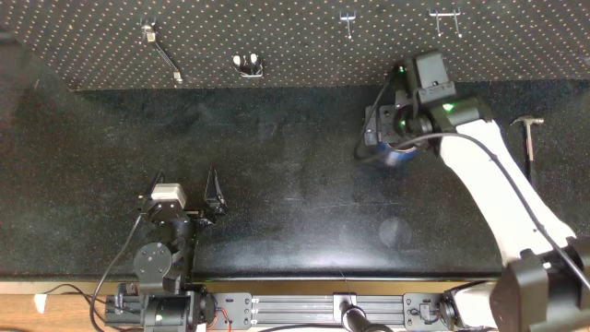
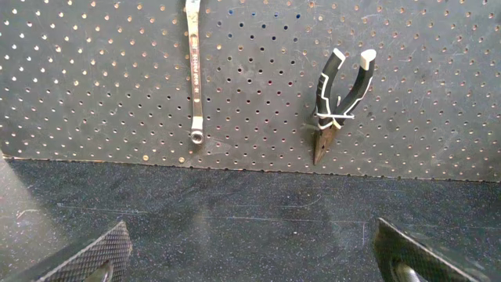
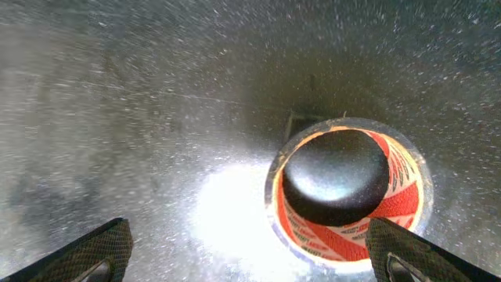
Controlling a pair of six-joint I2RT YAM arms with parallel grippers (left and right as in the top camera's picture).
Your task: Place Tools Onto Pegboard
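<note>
A speckled black mat [image 1: 277, 194] covers the table; a dark rail [image 1: 295, 303] edges it.

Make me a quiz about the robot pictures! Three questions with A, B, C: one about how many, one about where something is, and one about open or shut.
1. How many tools hang on the pegboard?
A. one
B. two
C. four

2. Where is the hammer?
A. hanging from a hook
B. lying on the table
C. on the floor

3. The right gripper hangs over a round roll. Its fingers are:
A. open
B. shut on the roll
C. shut on the hammer

Answers:
1 B: just the wrench and the pliers hang there.
2 B: it lies flat on the table, beside the right arm.
3 A: the two fingers sit far apart, with nothing between them.
</note>
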